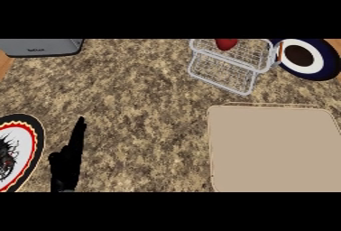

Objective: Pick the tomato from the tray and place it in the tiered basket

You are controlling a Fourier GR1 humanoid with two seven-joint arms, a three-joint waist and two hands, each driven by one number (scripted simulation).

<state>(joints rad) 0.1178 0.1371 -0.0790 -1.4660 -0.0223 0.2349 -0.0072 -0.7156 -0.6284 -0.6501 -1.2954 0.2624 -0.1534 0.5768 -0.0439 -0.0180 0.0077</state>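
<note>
While the left hand rests near the lower left of the granite counter, its fingers straight and holding nothing, a plate with a black, red and white pattern lies just beside it at the left edge. To the right sits the tan tray, flat on the counter. Farther back stands the white wire tiered basket, and the red tomato sits in its upper tier at the far edge. Beside the basket on the right is a dark blue plate with a brown centre. At the far left lies a grey appliance. No right hand shows.
</note>
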